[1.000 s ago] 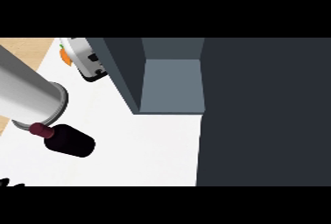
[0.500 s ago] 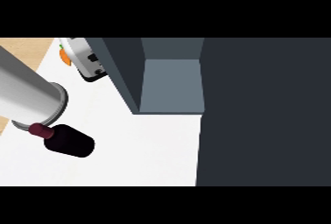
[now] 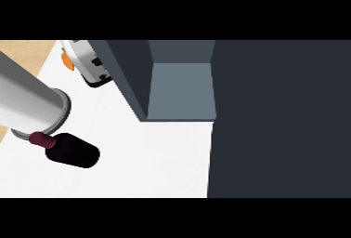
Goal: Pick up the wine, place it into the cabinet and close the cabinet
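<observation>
- Almost no change in the last second: wine bottle [image 3: 70, 149] in the same place as before, on the near left part of the white counter [image 3: 151, 158], dark body pointing to the near right and maroon neck to the far left.
- Grey cylinder [image 3: 27, 102] also where it was, standing at the far left, its ringed end just above the neck of the bottle.
- One small difference: some dark fingertips showing a second ago at the near left edge, gone out of view now.
- No hand visible at this moment, neither left nor right; cannot tell how far the fingers are open or whether anything is held.
- Cannot tell either whether the bottle is touched by the arm, or lies under it at all.
- Cabinet [image 3: 179, 88] open at the far middle, with the grey inner floor showing and a large dark panel [image 3: 281, 121] filling the right side, probably the door.
- Bottle well apart from the cabinet opening, to its near left.
- White appliance [image 3: 91, 66] at the far left, just beside the cabinet wall.
- Judgement: task at its very beginning, with picking up not yet confirmed, and placing and closing both left to do.
</observation>
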Robot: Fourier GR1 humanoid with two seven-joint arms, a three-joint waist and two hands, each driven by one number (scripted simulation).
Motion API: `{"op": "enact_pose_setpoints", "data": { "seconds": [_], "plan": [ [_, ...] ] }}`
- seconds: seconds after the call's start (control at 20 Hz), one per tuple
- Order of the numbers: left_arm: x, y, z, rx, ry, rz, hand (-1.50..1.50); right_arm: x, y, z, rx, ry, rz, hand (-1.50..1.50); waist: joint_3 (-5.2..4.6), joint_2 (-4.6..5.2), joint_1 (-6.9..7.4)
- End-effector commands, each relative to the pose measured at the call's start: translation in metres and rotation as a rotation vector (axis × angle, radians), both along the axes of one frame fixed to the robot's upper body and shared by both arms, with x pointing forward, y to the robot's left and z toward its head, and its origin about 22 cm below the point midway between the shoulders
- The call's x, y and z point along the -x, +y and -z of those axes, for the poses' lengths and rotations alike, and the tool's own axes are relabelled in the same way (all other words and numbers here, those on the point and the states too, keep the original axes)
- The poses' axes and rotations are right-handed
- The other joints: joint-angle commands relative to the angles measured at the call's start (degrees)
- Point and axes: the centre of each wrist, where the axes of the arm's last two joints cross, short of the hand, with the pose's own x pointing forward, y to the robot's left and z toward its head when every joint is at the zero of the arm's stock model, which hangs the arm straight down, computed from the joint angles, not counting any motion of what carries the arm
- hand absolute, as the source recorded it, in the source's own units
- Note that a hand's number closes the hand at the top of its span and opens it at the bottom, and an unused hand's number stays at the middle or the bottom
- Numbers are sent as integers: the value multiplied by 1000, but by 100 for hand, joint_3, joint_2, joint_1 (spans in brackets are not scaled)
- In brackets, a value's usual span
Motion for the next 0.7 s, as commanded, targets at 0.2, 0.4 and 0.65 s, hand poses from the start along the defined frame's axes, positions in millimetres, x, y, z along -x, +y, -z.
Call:
{"op": "enact_pose_setpoints", "data": {
  "seconds": [0.2,0.4,0.65],
  "plan": [
    [-33,27,6,-18,16,-76,-150,24,1,-29,4,-44,-21,-150,-3,11,-52],
    [-42,35,17,-25,48,-66,-150,29,-1,-30,-28,-46,-39,-150,-2,8,-63],
    [-49,49,25,-54,105,-86,-150,27,-1,-16,-23,-41,-18,-150,0,6,-38]
  ]
}}
